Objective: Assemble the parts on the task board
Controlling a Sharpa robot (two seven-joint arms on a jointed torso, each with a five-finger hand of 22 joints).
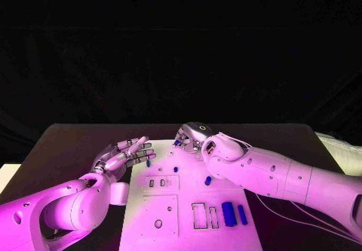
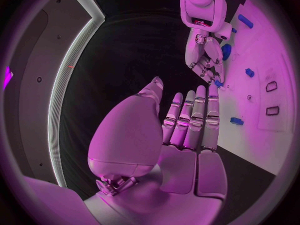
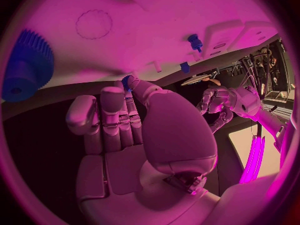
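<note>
The task board [image 1: 162,209] is a flat white plate with a smooth matte face, lying in the middle of the dark desk [image 1: 68,141]. Its surface carries rectangular cut-outs, small oval slots and round holes.

Parts visible on the board in the head view, all of blue plastic:
- Two long bars [image 1: 228,213], lying side by side near the board's right edge, the left one thicker than the right.
- One short peg [image 1: 207,180], just beside the right forearm.
- One small peg [image 1: 175,169], near the board's far end.
- One small piece [image 1: 148,163], at the board's left edge, just beside the left fingertips.

The right wrist view also shows a toothed blue gear [image 3: 26,65] on the board, with a hole through its hub.

The right hand [image 1: 193,139] is silver, jointed and glossy. It hovers over the far end of the board with its fingers [image 3: 106,110] curled in. A small ribbed blue part [image 3: 127,81] is pinched between the thumb tip and a fingertip; the head view shows this part at the fingertips, above the board's far edge.

The left hand [image 1: 124,156] rests over the desk at the board's left edge, palm turned sideways. Its fingers [image 2: 194,115] lie straight and close side by side, with the thumb apart, and hold nothing. They point toward the right hand, and the two hands are near each other but not touching.
</note>
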